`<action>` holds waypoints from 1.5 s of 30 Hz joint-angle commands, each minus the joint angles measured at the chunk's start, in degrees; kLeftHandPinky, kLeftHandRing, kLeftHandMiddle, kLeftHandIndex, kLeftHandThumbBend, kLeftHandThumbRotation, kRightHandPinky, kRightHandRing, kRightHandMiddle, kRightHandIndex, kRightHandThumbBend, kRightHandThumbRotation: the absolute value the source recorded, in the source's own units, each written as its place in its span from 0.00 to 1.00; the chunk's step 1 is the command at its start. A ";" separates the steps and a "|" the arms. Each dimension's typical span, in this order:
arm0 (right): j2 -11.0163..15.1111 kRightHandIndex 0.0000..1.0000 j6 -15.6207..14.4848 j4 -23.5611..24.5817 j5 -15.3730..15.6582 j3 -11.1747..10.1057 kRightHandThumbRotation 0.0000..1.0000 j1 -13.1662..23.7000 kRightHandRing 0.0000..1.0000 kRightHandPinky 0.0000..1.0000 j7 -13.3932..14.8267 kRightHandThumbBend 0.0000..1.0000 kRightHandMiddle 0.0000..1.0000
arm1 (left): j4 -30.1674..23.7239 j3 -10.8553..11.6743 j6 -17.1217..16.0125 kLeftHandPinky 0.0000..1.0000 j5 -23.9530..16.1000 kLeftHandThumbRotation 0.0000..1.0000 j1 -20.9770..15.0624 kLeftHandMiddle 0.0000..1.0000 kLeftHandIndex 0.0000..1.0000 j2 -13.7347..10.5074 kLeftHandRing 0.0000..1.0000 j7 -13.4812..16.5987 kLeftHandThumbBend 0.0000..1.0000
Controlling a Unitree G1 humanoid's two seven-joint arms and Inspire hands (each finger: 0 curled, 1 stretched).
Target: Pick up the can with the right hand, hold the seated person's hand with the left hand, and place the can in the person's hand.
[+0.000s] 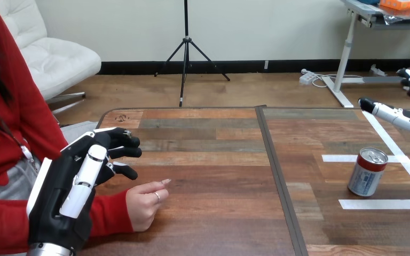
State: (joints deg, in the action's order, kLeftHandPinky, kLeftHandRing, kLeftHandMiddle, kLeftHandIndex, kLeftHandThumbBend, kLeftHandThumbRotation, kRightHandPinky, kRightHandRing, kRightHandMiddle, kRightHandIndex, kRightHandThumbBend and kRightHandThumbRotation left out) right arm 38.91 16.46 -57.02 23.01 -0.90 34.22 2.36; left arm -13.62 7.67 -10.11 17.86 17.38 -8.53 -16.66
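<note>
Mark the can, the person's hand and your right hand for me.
can (367, 173), head view, its side wall.
person's hand (141, 208), head view, its middle.
right hand (396, 113), head view, a white-shelled finger.

A robotics test lab, by every sign: strips of white tape mark out a box near the right edge of the wooden worktop, a can stands between two strips, the robot's left hand and right hand hang at opposite edges, and a person's hand rests near the front-left corner.
</note>
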 commanded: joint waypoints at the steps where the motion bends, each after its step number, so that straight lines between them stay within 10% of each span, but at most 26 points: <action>1: 1.26 0.96 -0.33 -3.18 0.29 1.35 0.72 5.08 0.94 0.79 0.50 1.00 0.96 | -2.29 -0.19 -0.61 0.43 0.06 0.67 -2.98 0.62 0.58 0.36 0.62 0.27 0.31; 15: 0.36 0.91 -1.28 -9.85 -0.32 2.29 0.42 6.79 0.87 0.72 1.00 1.00 0.90 | -2.08 -0.08 -0.75 0.43 -0.06 0.66 -3.32 0.62 0.57 0.11 0.62 0.29 0.30; 45: -2.84 0.89 -6.62 -13.83 -0.18 6.35 0.44 7.18 0.83 0.63 -0.34 1.00 0.87 | -1.72 0.59 -0.77 0.42 -0.40 0.65 -3.83 0.60 0.56 -0.21 0.59 -0.18 0.32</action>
State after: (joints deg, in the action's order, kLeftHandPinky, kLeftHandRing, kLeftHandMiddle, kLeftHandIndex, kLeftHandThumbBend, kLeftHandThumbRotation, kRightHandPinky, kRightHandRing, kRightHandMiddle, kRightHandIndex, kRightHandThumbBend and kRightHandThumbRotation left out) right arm 38.16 10.52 -70.66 22.99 4.59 36.49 1.81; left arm -13.62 7.84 -10.11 17.67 16.84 -8.45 -17.18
